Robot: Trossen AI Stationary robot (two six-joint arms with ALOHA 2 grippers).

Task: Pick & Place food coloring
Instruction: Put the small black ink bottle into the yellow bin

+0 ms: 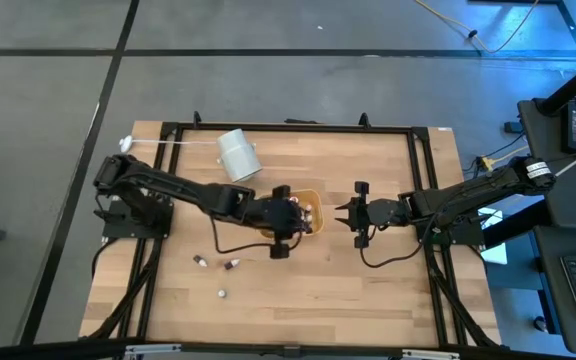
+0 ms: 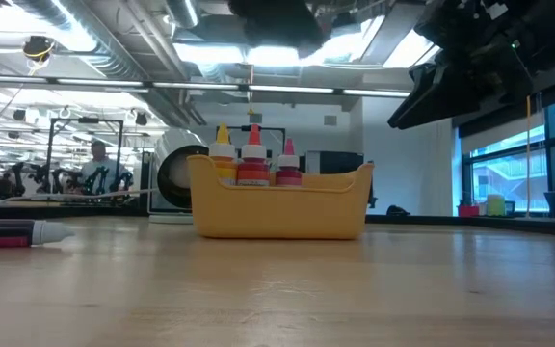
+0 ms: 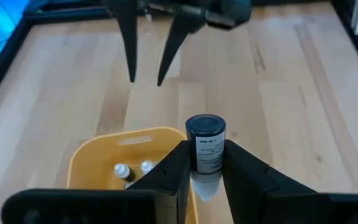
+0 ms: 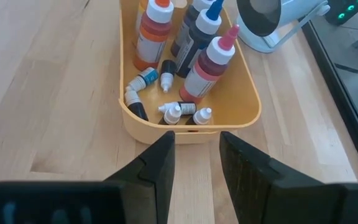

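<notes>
Nearest the low camera, we see one food coloring bottle (image 2: 25,233) lying on the table (image 2: 277,289) at lower left. At center, the left gripper (image 3: 204,177) is clamped on a dark bottle (image 3: 206,146) over the orange tray (image 3: 104,155). Our right gripper (image 4: 194,155), fingers apart, waits beside the tray, which holds more bottles (image 4: 185,112).

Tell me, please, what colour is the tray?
The tray is orange-yellow, clearest in the right wrist view.
</notes>
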